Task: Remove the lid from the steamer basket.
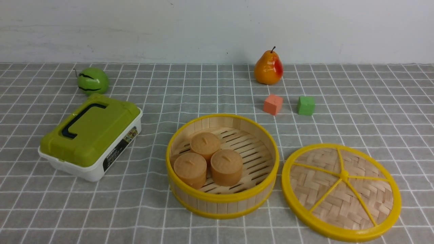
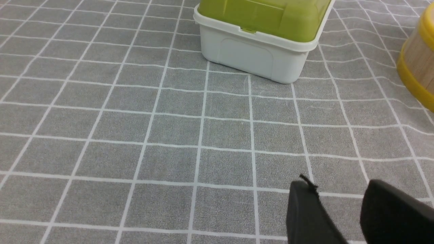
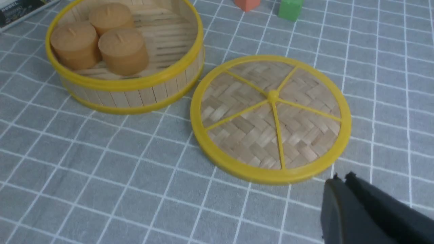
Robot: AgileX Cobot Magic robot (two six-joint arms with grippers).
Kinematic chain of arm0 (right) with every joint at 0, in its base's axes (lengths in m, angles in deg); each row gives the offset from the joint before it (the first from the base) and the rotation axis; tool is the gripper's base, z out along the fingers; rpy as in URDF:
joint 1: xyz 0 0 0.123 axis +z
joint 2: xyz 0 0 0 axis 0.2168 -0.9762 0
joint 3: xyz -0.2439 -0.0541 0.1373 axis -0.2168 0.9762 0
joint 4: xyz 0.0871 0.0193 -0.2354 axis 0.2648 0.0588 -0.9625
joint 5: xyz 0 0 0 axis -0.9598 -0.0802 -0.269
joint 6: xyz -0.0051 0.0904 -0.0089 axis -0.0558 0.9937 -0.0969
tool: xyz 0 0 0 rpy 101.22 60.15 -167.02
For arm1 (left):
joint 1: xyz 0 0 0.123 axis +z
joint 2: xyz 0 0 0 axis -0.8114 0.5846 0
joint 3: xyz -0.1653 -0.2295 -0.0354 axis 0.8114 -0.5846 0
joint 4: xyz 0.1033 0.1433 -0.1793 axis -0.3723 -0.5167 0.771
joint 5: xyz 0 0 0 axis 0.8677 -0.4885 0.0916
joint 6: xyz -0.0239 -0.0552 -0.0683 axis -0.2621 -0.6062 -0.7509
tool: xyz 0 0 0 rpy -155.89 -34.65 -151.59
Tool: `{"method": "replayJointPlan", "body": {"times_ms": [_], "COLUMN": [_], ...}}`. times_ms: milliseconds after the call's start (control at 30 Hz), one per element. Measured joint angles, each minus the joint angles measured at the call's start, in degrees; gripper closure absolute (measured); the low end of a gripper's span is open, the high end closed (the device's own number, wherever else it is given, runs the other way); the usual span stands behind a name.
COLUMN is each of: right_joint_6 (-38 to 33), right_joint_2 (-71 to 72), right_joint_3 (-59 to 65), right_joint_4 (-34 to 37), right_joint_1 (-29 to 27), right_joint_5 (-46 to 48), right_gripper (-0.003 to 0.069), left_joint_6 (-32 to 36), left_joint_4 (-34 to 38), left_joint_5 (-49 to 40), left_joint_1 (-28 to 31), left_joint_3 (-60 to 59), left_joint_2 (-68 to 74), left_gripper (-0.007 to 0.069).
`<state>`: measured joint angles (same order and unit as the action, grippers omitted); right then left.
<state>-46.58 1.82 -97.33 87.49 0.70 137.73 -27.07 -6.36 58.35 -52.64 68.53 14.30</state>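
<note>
Woven bamboo lid [image 1: 320, 184] lies at four o'clock from the uncovered steamer basket [image 1: 222, 197] | my right gripper [image 3: 343, 178] closed, empty; left gripper [image 2: 339, 183] parted, empty | removal apparently complete; next, stay clear

Only a narrow gap separates basket [image 1: 222, 205] and lid [image 1: 339, 189].

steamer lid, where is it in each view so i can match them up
Front view: lid at lower right, flat on the tablecloth.
Left wrist view: the lid is not in it.
Right wrist view: lid near the middle, a little right of centre.
Shared landmark: the steamer basket, whole in the front view, cut off by the picture edge in both wrist views.
</note>
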Motion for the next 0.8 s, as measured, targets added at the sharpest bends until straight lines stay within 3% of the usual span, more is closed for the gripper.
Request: {"method": "replayJointPlan", "body": {"times_ms": [133, 400, 500, 667, 800], "right_joint_6": [3.2, 4.0, 4.0, 4.8, 7.6], "right_joint_2": [6.5, 16.6, 18.3, 19.8, 19.8], "right_joint_3": [5.3, 29.6, 37.3, 40.6, 40.6], "right_joint_4": [-3.2, -4.9, -3.1, -2.0, -2.4], "right_joint_1": [0.0, -0.4, -3.4, -12.3, -15.1], "right_joint_5": [-3.8, -38.6, -46.5, -46.7, -41.6], "right_gripper": [0.0674, 0.0666, 0.0664, 0.0659, 0.0655], "left_joint_6": [0.0, 0.0, 0.0, 0.0, 0.0], "left_joint_4": [0.0, 0.0, 0.0, 0.0, 0.0], "left_joint_5": [0.0, 0.0, 0.0, 0.0, 0.0], "left_joint_1": [0.0, 0.0, 0.0, 0.0, 0.0], "left_joint_3": [0.0, 0.0, 0.0, 0.0, 0.0], "left_joint_2": [0.0, 0.0, 0.0, 0.0, 0.0], "left_gripper": [0.0386, 0.0386, 0.0386, 0.0386, 0.0386]}}
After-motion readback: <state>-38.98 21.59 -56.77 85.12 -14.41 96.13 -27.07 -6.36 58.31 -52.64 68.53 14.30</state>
